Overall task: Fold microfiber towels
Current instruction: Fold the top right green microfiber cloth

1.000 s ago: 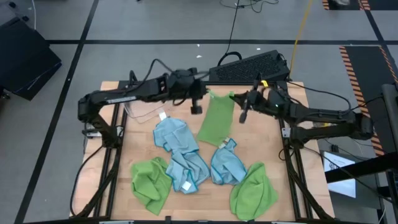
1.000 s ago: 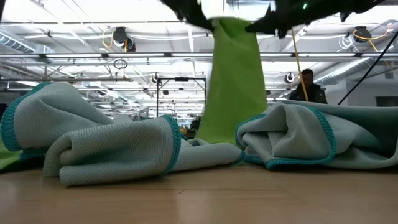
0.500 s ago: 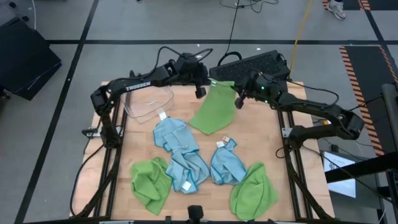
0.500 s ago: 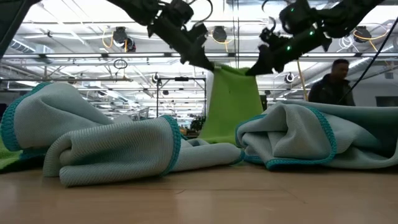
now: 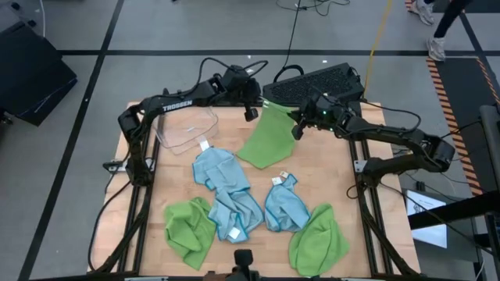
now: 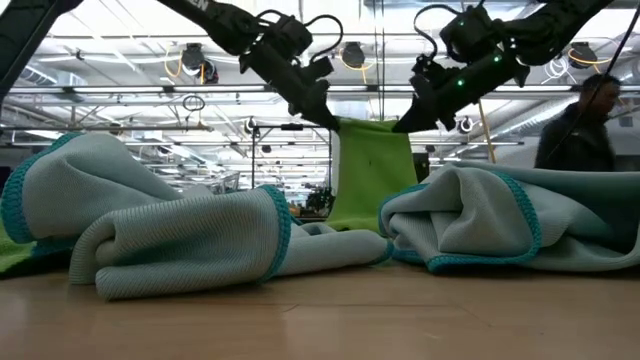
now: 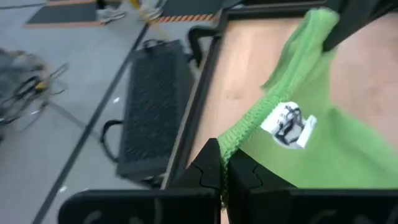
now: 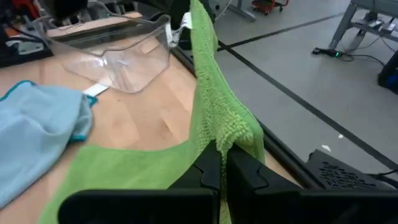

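A lime green microfiber towel [image 5: 269, 139] hangs between my two grippers over the far middle of the table. Its lower part rests on the wood. My left gripper [image 5: 251, 114] is shut on the towel's upper left corner, and my right gripper [image 5: 297, 129] is shut on the upper right one. In the low view the towel [image 6: 372, 170] stretches between the left gripper [image 6: 326, 116] and the right gripper [image 6: 404, 122]. A white tag [image 7: 287, 123] sits near the left corner. My left gripper pinches the towel's hemmed corner [image 7: 231, 142] between its two fingers, slanting down from the table's left. The upper edge runs from it to the other gripper. The cloth hangs below, with its lower end [image 5: 262, 160] on the table. My right gripper pinches the other upper corner [image 8: 227, 135] between its two fingers, slanting down from the table's right. A bunched tuft of cloth stands above the fingertips. From here the towel falls to the wood [image 8: 118, 165].
Three light blue towels [image 5: 219, 168] [image 5: 236, 209] [image 5: 283, 204] and two green ones [image 5: 190, 226] [image 5: 319, 238] lie crumpled on the near half. A clear plastic bin [image 5: 186, 129] sits far left. A black box [image 5: 312, 82] lies beyond the far edge. A person [image 6: 580, 125] walks behind.
Both grippers, still shut on the green towel's upper corners, have moved toward the far edge and down. The towel's upper edge has sunk. Its lower part, which hung nearly straight, now lies slanting out across the wood toward the near side.
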